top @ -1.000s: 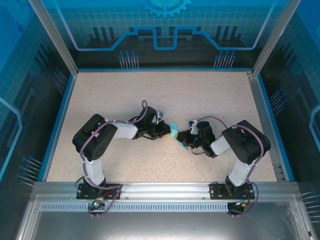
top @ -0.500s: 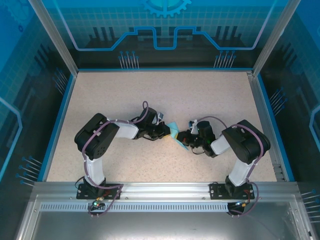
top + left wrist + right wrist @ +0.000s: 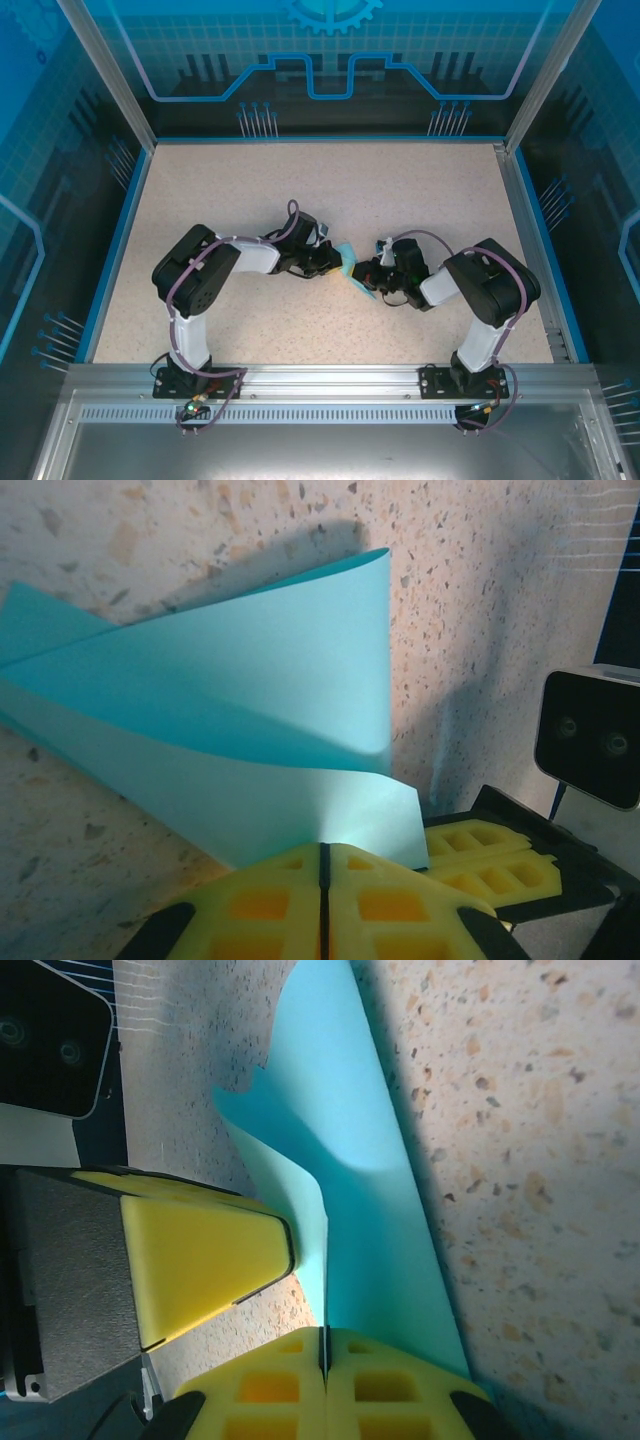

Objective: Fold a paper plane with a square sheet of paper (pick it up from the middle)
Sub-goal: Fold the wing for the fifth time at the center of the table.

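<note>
Surface: we record a speckled beige surface (image 3: 200, 190) with blue edging; the left arm (image 3: 200, 280) and the right arm (image 3: 480, 285) both reach inward and meet near its middle.

Task item: a thin light cyan sheet of paper (image 3: 347, 258) sits between the two claws at mid-surface, showing from above as a small cyan patch.

Sheet condition: in the left wrist view the sheet (image 3: 250, 710) is folded over on itself. One layer bows upward with its free edge standing clear, and a flatter layer runs beneath it. It casts a shadow on the surface. We cannot tell whether any part of it rests there.

Left claw: the left claw (image 3: 335, 262) has its yellow pads pressed together with only a thin seam between them (image 3: 323, 852). The sheet shows behind the fingertips on both sides of that seam, so we cannot tell whether it is pinching the sheet.

Right claw: the right claw (image 3: 372, 280) likewise has its yellow pads pressed together (image 3: 324, 1340), with an edge of the sheet (image 3: 350, 1160) running into the seam. It is pinching the sheet.

Spacing: the claws stand just beside each other. In the right wrist view a yellow finger (image 3: 200, 1260) of the left claw lies close to the left of the sheet.
</note>
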Motion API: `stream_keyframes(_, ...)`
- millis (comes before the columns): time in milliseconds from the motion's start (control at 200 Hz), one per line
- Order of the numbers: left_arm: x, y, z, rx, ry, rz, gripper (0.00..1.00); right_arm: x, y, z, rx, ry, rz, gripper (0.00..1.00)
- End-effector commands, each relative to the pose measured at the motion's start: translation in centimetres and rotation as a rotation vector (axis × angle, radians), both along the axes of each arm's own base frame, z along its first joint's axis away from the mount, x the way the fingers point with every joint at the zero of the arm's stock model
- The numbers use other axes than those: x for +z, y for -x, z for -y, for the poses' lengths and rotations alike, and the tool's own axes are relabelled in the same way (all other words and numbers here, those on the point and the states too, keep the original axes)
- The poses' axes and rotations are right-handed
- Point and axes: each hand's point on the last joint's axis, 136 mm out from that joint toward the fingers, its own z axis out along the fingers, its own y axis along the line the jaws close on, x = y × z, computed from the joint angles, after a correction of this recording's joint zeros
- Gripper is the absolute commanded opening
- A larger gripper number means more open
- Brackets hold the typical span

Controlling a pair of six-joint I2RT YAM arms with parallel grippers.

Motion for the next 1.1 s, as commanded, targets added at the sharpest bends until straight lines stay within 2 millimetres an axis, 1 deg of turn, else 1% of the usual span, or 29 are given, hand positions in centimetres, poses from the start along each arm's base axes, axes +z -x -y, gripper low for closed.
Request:
stream_keyframes(0, -1.3, 0.1, 0.0, -0.013, -0.047, -0.021, 0.08, -1.2, 0.4, 0.9, -0.003, 0.048, -0.058, 0.01)
stream_keyframes(255, -1.9, 0.2, -0.1, -0.011, -0.062, -0.041, 0.08, -1.0, 0.5, 0.8, 0.004, 0.042, -0.069, 0.03)
stream_keyframes(380, -2.3, 0.3, -0.4, -0.004, -0.086, -0.059, 0.07, -0.4, 0.5, 0.7, 0.013, 0.041, -0.066, 0.06)
stream_keyframes(480, -2.7, 0.4, -0.7, 0.0, -0.109, -0.077, 0.07, 0.2, 0.5, 0.9, 0.024, 0.054, -0.054, 0.12)
stream_keyframes(635, -3.3, 0.6, -0.8, 0.001, -0.124, -0.097, 0.07, 1.1, 0.7, 1.3, 0.065, 0.091, -0.031, 0.25)
stream_keyframes(795, -3.4, 0.6, -0.8, 0.002, -0.124, -0.105, 0.06, 1.1, 1.5, 1.6, 0.142, 0.156, -0.014, 0.33)
stream_keyframes(835, -3.4, 0.6, -0.8, 0.002, -0.123, -0.107, 0.07, 1.1, 1.6, 1.6, 0.163, 0.173, 0.006, 0.33)
stream_keyframes(885, -3.4, 0.7, -0.7, -0.001, -0.122, -0.106, 0.06, 0.8, 2.1, 1.9, 0.188, 0.201, -0.002, 0.33)
stream_keyframes(1095, -3.1, 0.6, -0.5, -0.006, -0.116, -0.105, 0.06, 1.3, 2.8, 1.8, 0.305, 0.257, 0.11, 0.33)
